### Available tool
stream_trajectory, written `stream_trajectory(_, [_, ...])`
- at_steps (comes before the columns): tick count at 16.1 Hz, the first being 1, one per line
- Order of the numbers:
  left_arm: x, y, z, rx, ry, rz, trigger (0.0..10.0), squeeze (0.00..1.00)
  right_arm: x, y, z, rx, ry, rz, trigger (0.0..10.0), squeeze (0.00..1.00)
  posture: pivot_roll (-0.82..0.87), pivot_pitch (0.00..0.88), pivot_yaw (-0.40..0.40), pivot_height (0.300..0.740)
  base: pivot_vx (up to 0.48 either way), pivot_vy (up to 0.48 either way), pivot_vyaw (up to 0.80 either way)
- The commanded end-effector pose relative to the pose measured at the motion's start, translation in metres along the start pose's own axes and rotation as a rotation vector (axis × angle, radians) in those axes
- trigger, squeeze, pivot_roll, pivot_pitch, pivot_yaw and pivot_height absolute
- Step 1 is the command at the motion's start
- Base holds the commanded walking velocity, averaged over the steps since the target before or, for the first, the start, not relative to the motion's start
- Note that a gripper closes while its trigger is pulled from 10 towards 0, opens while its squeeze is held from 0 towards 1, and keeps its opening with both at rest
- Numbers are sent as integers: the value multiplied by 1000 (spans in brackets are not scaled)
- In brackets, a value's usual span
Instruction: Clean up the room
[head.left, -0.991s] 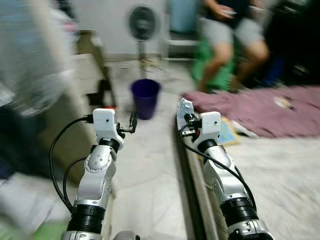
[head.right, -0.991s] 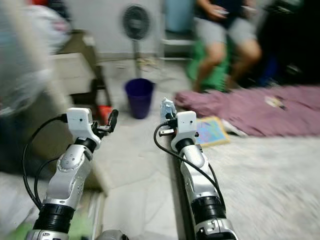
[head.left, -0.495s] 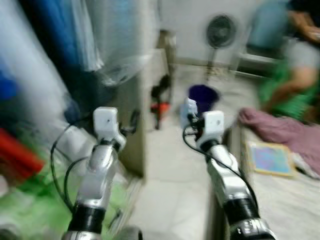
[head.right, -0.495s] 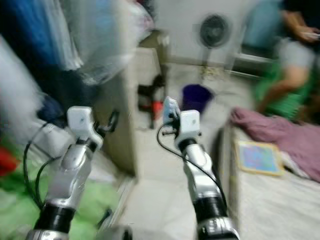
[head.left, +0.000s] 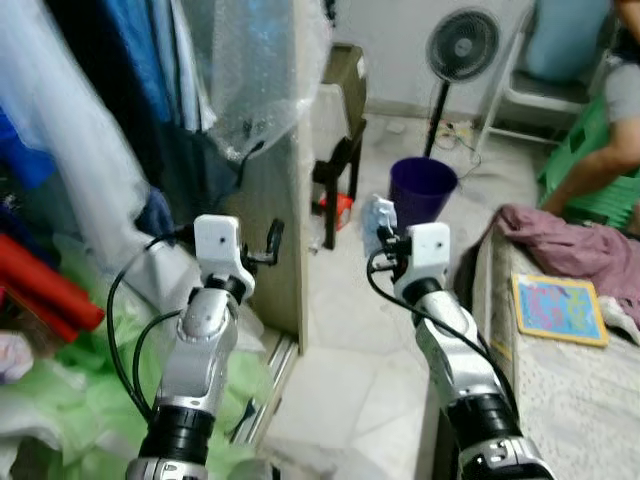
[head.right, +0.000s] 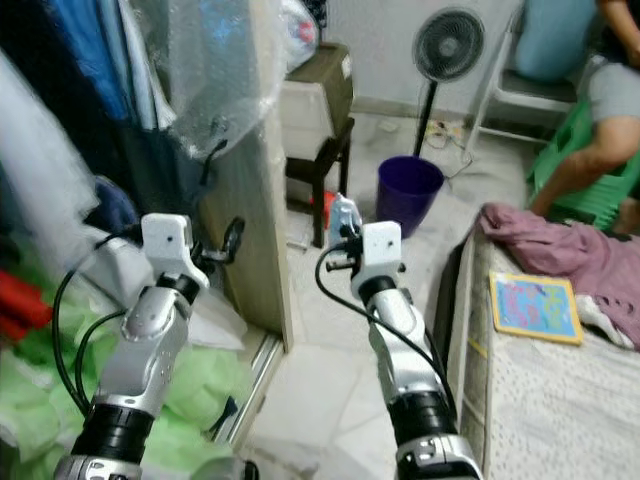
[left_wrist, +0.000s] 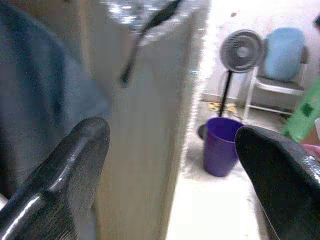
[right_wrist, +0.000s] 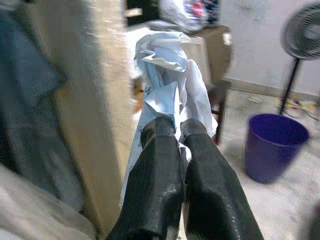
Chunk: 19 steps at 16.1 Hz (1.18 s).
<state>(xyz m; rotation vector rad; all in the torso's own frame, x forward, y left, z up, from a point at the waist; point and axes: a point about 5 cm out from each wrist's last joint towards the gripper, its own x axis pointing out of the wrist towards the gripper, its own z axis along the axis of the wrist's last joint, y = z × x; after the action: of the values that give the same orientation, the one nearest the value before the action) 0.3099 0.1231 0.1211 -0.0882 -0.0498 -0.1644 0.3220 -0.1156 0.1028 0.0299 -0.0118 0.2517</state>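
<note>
A purple bin (head.left: 421, 189) is seen ahead by a stool (head.right: 318, 125) and a fan (head.left: 461, 45); a wood panel (head.left: 279, 200) stands left. Crumpled paper (right_wrist: 167, 82) is pinched tight in the raised right gripper (right_wrist: 181, 131); the left gripper (left_wrist: 170, 145) is held up, spread wide, holding nothing.

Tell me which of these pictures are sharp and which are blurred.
Both eye views: fairly sharp, fan and bin clear. Left wrist view: soft, its fingers out of focus. Right wrist view: paper fairly sharp, the background blurred.
</note>
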Motion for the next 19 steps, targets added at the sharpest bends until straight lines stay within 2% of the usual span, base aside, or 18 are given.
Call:
stream_trajectory(1, [0, 1, 1, 14, -4, -5, 10000, 0, 2, 5, 3, -7, -12, 25, 10000, 0, 68, 0, 29, 740, 0, 0, 800])
stream_trajectory(19, [-3, 1, 0, 25, 0, -10, 10000, 0, -1, 8, 2, 21, -15, 32, 10000, 0, 66, 0, 39, 740, 0, 0, 800])
